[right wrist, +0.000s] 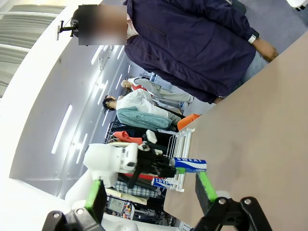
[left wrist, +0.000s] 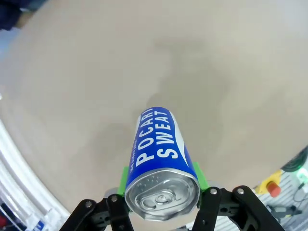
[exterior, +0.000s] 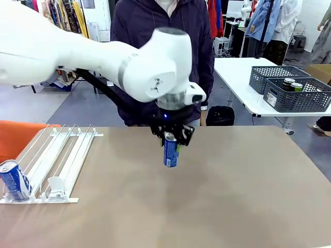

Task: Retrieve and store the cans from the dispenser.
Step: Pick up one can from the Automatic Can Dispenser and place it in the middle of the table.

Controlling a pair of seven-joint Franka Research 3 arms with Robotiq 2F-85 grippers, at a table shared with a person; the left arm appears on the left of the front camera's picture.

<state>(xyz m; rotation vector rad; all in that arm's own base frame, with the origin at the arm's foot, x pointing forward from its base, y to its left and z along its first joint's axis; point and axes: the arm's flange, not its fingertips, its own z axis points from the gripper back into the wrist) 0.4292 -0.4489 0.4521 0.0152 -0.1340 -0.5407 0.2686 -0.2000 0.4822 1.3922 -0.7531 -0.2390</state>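
My left gripper (exterior: 171, 135) hangs above the middle of the brown table, shut on a blue can (exterior: 170, 151) that points top-up and clear of the tabletop. In the left wrist view the can (left wrist: 161, 159), printed POCARI SWEAT, sits between the green pads (left wrist: 124, 175) with its silver top toward the camera. The white dispenser (exterior: 62, 155) lies at the table's left, and a second blue can (exterior: 14, 180) stands against its front stop bar. My right gripper (right wrist: 150, 192) is open with nothing between its fingers, off to the side; from there the held can (right wrist: 189, 165) and the dispenser (right wrist: 180, 144) show far off.
A person in a dark jacket (exterior: 160, 20) stands at the far side of the table. Two dark grey mesh baskets (exterior: 295, 98) sit on a white table at the back right, with cans (exterior: 292, 84) inside one. An orange seat (exterior: 20, 137) stands left of the dispenser.
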